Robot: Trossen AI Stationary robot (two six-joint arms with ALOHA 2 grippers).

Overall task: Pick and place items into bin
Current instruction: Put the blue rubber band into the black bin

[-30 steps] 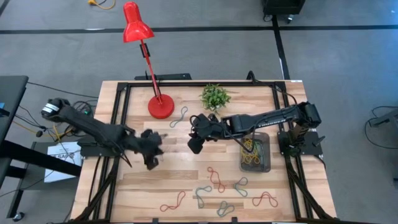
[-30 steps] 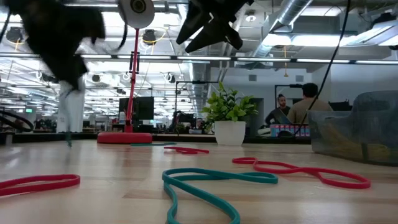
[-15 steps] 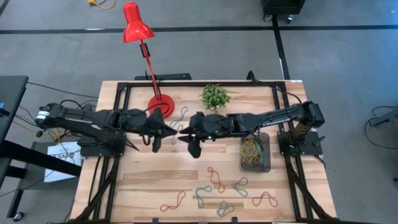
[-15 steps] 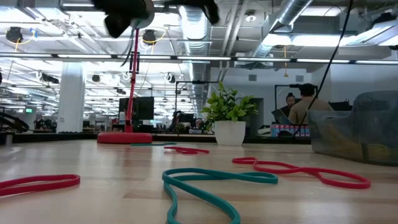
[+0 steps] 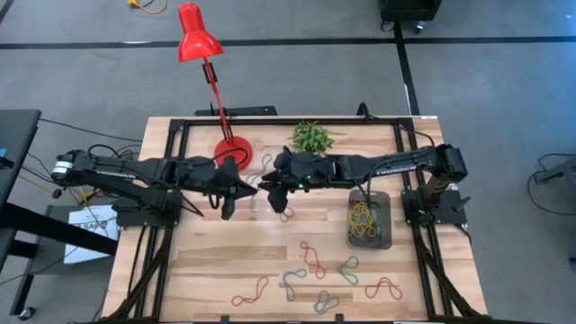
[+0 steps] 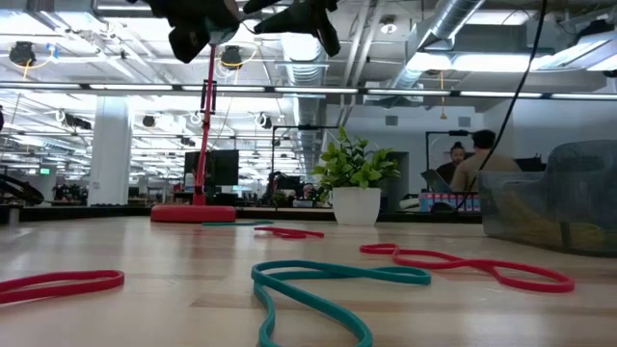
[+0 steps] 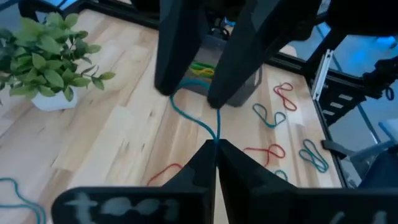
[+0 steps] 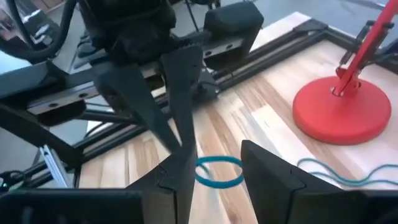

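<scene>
Reading the high view with 12 o'clock at the table's lamp edge. Above the middle of the table [image 5: 207, 252], 2 pincers nose to nose. At 9 o'clock of that meeting, the left gripper [image 5: 245, 189], fingers pressed fully together, pinching 1 end of a teal band [image 7: 193, 121] right at the tips. At 3 o'clock of it, the right gripper [image 5: 267, 184], fingers partly open, set on either side of the same teal band, whose loop hangs in the gap between them; contact with the loop impossible to tell, no grip on it visible. Both raised well clear of the wood, near the top edge of the low view. At 11 o'clock from the pair, close by, the red lamp base [image 5: 233, 155]; at 1 o'clock, the small plant [image 5: 311, 139]. At 4 o'clock from the pair, well apart, the bin [image 5: 389, 225], with yellow and green bands [image 5: 364, 216] already lying inside. More loose bands flat on the wood at 6 o'clock of the table: 3 red ones [image 5: 312, 258] and 3 grey-blue ones [image 5: 292, 283], plus 1 teal one [image 5: 261, 167] just beside the lamp base at its 3 o'clock.
</scene>
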